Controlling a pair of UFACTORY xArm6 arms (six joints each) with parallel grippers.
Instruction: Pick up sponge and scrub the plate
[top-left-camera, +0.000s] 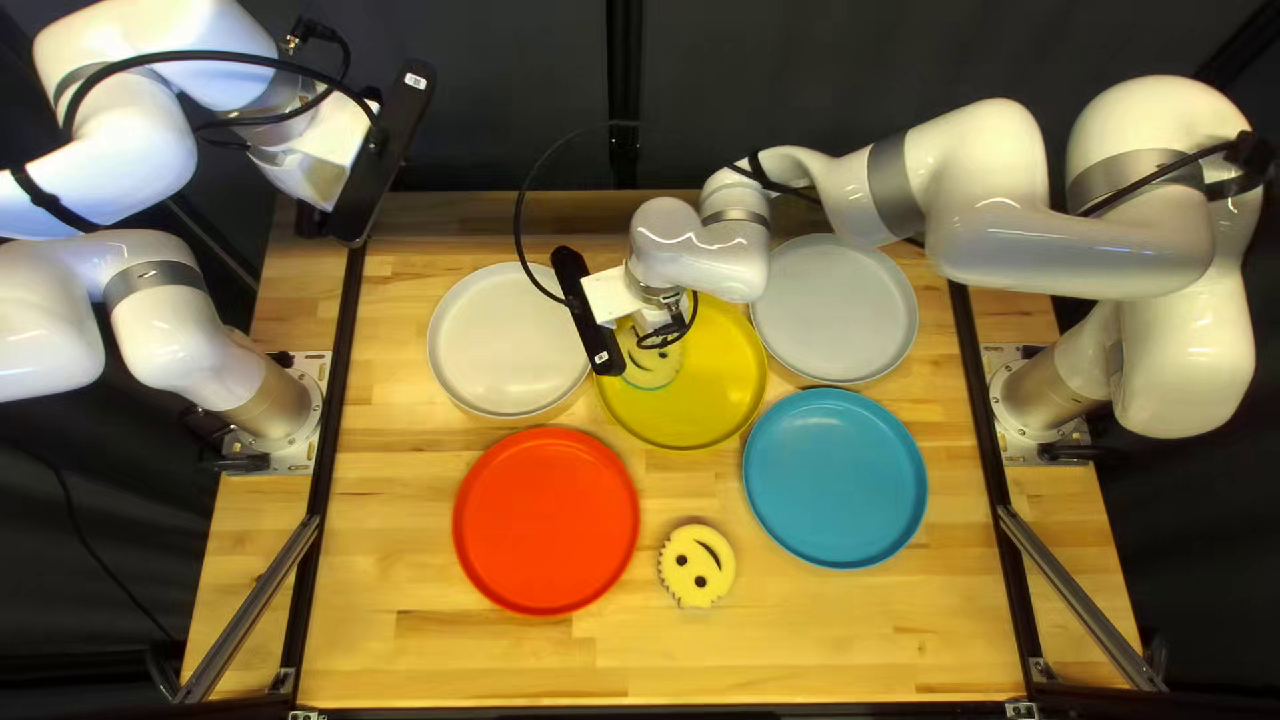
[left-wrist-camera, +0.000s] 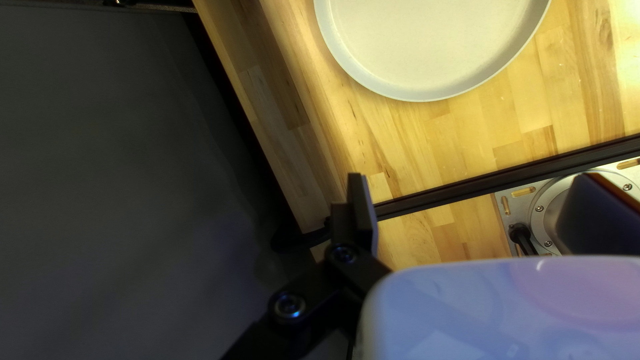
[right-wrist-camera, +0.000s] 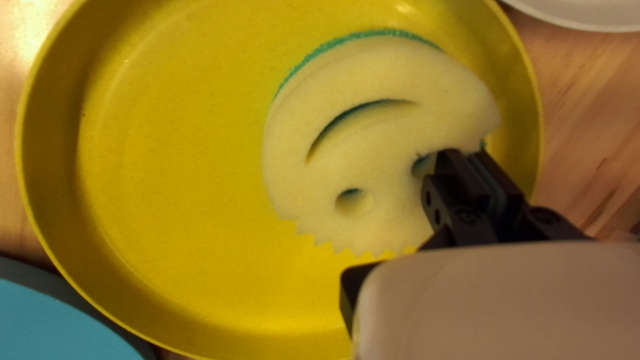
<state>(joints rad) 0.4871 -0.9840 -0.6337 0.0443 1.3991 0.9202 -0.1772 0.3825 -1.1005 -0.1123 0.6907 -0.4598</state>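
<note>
Two right fingers [right-wrist-camera: 465, 192] pinch sponge [right-wrist-camera: 370, 140] edge on yellow plate [right-wrist-camera: 150, 175]; left fingers [left-wrist-camera: 358, 210] apparently spread wide open.

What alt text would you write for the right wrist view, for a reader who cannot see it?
The right gripper is shut on the edge of a pale round sponge with a smiling face and a green layer beneath, lying flat inside a yellow plate. Part of a blue plate and the wooden table show beside it.
</note>
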